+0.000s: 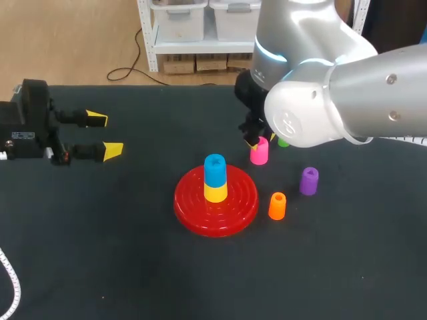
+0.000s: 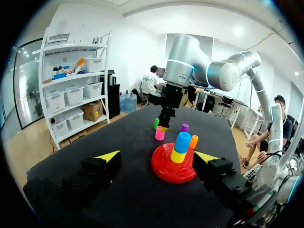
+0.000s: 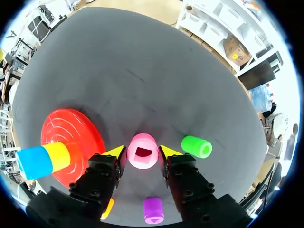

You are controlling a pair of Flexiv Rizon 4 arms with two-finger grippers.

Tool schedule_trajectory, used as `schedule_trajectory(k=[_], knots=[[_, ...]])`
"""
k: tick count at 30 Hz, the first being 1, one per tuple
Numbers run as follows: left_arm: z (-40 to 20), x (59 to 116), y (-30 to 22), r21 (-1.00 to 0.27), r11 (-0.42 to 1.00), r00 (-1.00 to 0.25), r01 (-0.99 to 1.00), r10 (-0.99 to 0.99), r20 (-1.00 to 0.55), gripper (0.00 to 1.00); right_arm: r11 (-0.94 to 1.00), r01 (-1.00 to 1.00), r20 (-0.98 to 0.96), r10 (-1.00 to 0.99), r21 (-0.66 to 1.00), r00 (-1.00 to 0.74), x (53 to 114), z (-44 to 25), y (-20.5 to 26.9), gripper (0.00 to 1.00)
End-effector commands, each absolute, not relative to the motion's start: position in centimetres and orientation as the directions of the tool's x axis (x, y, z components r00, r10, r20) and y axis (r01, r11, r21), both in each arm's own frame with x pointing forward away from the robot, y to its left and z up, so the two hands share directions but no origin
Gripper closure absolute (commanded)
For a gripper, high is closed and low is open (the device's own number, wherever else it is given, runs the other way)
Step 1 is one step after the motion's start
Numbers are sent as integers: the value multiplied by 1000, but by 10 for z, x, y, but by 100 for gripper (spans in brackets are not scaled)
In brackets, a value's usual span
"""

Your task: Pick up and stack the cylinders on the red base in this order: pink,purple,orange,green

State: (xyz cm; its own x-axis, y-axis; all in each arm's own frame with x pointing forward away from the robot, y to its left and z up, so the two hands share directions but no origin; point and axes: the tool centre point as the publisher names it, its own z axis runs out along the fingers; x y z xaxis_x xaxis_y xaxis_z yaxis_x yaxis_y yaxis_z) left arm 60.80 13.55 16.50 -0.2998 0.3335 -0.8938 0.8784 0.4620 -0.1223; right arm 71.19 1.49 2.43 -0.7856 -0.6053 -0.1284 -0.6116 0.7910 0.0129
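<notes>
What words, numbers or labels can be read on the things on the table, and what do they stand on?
White label on the left hand: too small to read.
Red base, pink cylinder: no print.

Your dark table, with five things resting on it.
You have a black table [image 1: 100,253] with the red base [image 1: 193,207] sitting near its middle. Four cylinders stand upright on the cloth to the right of the base, all apart from one another. The pink cylinder [image 1: 259,152] is just beyond the base's far right edge, and the green cylinder [image 1: 283,142] is close behind it, mostly hidden in the head view. The purple cylinder [image 1: 309,181] stands further right, and the orange cylinder [image 1: 277,206] is just beside the base's right rim, nearest you.
</notes>
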Motion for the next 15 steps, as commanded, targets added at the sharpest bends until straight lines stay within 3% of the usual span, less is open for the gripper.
schedule_trajectory(k=[1,7,10,11,12,15], knots=[[163,608,135,-118,464,-294,878,327,-898,0,793,-609,-129,-603,12,-788,710,24,14,56],[163,608,135,-118,464,-294,878,327,-898,0,794,-608,-128,-602,13,-789,710,24,13,61],[163,608,135,-118,464,-294,878,327,-898,0,793,-609,-128,-602,12,-788,710,23,13,81],[163,608,135,-118,464,-294,878,327,-898,0,794,-608,-128,-602,11,-788,710,23,13,95],[163,608,135,-118,464,-294,878,327,-898,0,794,-608,-128,-602,11,-788,710,23,13,100],[163,608,135,-118,464,-294,878,327,-898,0,793,-609,-126,-603,9,-788,710,24,12,100]])
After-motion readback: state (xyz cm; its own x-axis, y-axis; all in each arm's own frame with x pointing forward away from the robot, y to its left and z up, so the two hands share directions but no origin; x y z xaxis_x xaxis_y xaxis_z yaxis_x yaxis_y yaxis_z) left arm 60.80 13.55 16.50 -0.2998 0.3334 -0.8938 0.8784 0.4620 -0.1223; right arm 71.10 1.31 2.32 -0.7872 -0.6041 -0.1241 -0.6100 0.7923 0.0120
